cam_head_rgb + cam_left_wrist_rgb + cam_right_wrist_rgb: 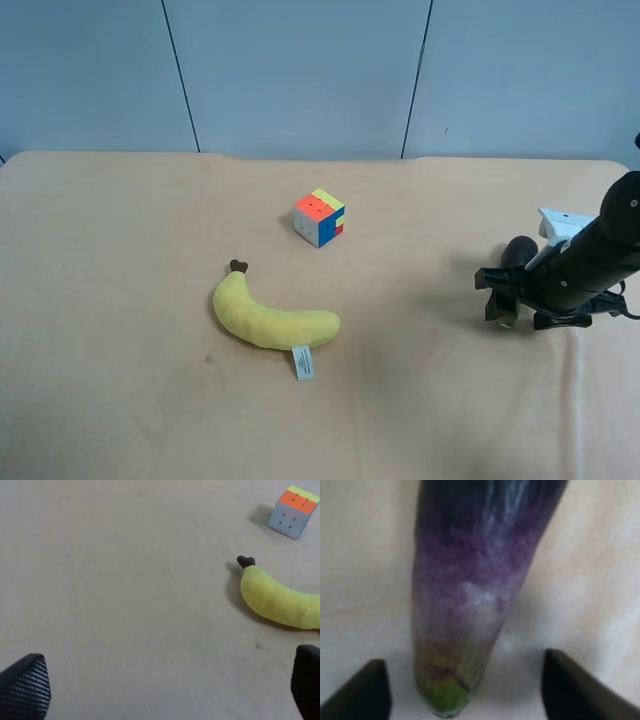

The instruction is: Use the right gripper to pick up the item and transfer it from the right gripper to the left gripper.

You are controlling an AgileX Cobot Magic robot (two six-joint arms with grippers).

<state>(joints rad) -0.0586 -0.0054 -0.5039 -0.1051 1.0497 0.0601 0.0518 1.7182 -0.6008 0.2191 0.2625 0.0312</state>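
PICK-UP STAGE: The right end effector (470, 692) stands low over the eggplant (470, 590), which lies flat on the bench (130, 400) near the edge at the high view's right, well apart from the other toys. Its 2 fingertips are spread to either side of the greenish stem end. Bare bench appears to show between each tip and the eggplant, though the wrist picture is blurred, so no pinch is evident. The eggplant is not yet lifted.

The left end effector (165, 687) hangs spread wide with nothing between its tips, looking down on bare bench with the banana (270, 318) and the cube (320, 218) off to one side. It does not appear in the high view.

The step in hand looks to be the grasp itself, the 1st of the task, with lift and handover both to come. The next move likely calls for pressing the tips onto the stem end, then raising the eggplant clear of the bench. A hold that near one end may let the long body sag or swing, yet it leaves plenty of free length for the left side to take.

Counted: 1 eggplant, 1 banana, 1 cube, 2 end effectors.
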